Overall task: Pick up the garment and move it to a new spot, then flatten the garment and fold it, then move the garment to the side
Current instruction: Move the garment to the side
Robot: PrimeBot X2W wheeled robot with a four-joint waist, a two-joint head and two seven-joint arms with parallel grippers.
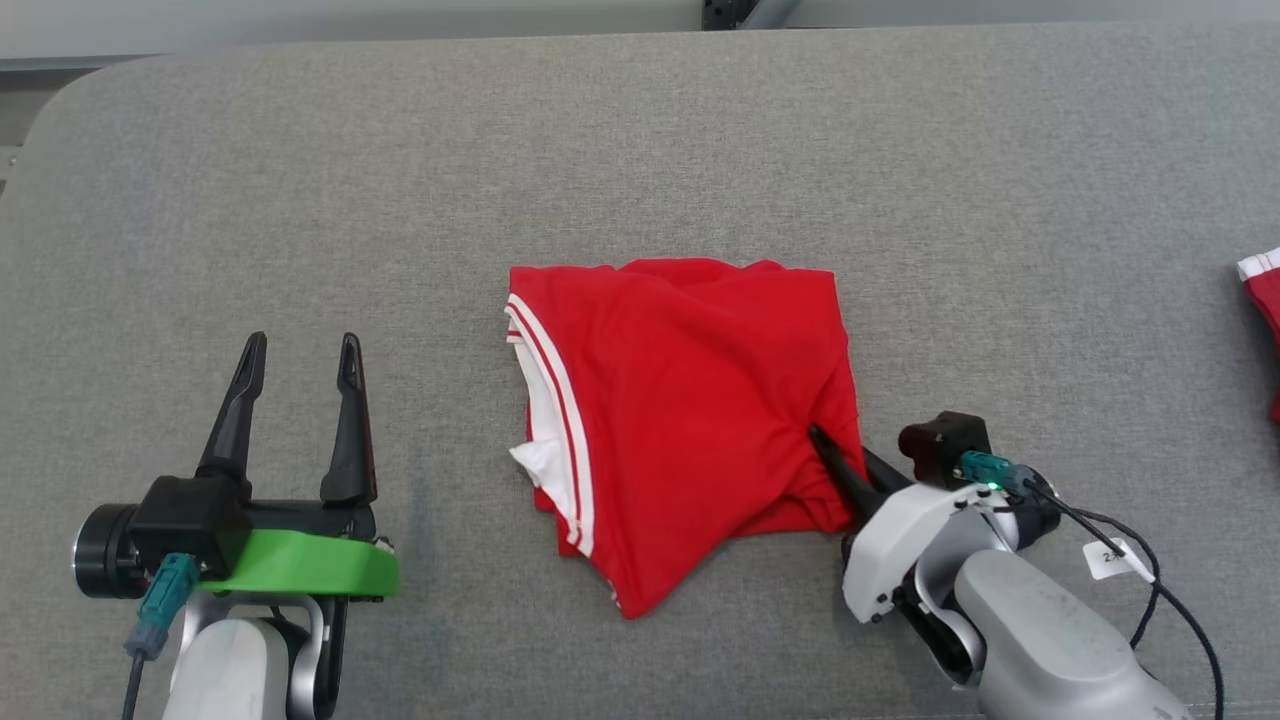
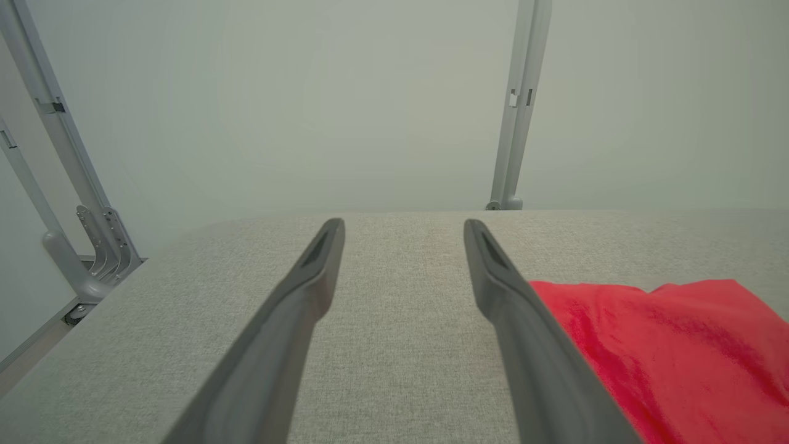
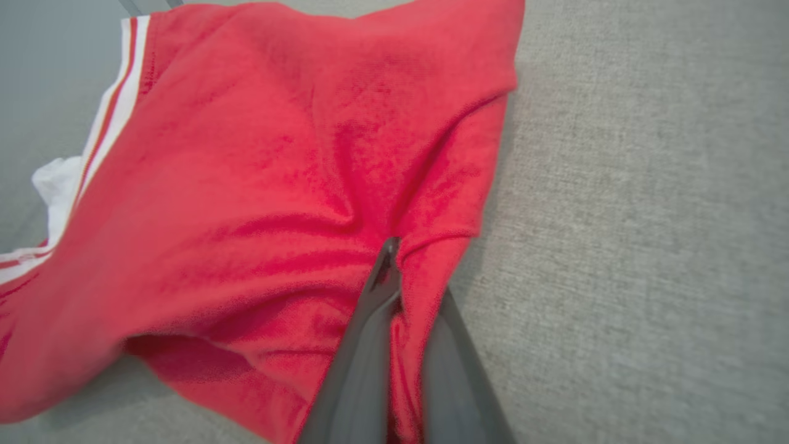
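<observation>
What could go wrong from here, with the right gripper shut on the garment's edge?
1. The right gripper pinches the garment at one point of its right edge; dragged or lifted so, the fold may come undone.
2. The left gripper stands open, apart from the garment, so nothing steadies the striped side.
3. Moved right, it could run into the other red cloth at the table's edge.

Bright, even, diffuse light, faint soft shadows, head view sharp, right wrist view blurred, left wrist edges bowed

Left tool (image 1: 304, 342): black tapered fingers (image 1: 235, 420), green bracket (image 1: 300, 565), teal connector (image 1: 165, 592).
</observation>
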